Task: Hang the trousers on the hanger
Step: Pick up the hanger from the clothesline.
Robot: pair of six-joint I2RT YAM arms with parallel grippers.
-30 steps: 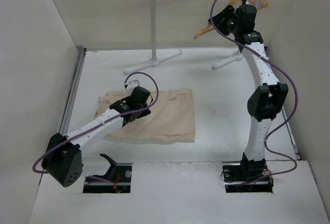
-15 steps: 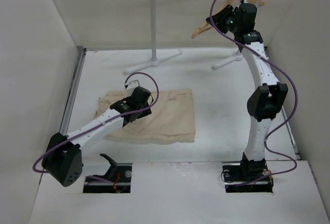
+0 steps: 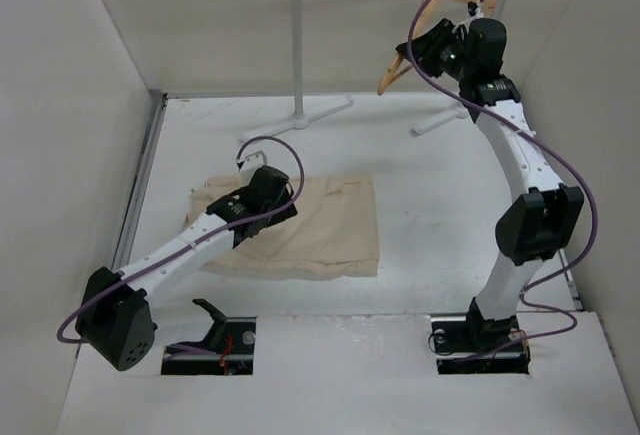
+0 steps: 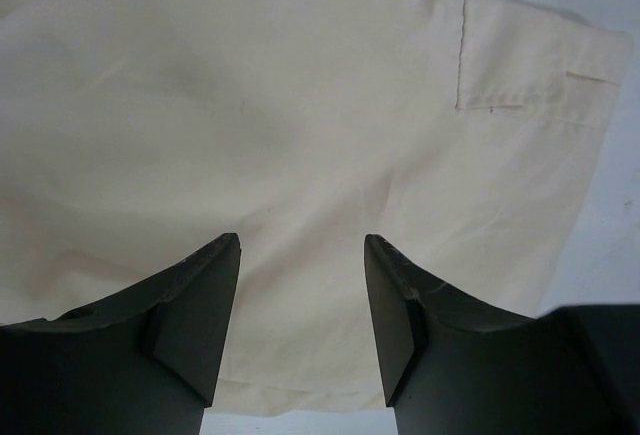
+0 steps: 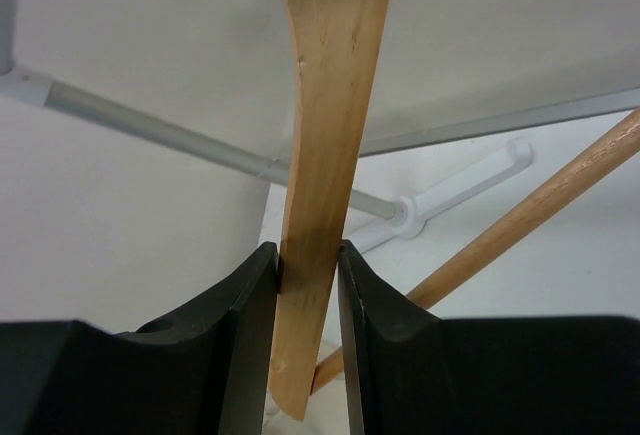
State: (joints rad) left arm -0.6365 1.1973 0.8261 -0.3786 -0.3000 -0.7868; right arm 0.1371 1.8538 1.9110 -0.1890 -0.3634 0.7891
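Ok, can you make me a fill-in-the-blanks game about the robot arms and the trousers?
1. The right gripper is ____ on the wooden hanger.
2. The left gripper is ____, with the trousers under it.
3. The trousers lie on the table, not yet on the ____.

Missing words: shut; open; hanger.

White table, one folded cloth

The white table (image 3: 450, 215) carries the beige trousers (image 3: 325, 225), folded flat and lying left of centre. Toward the far edge stand the splayed feet of the white tube rack (image 3: 298, 110), well apart from the cloth
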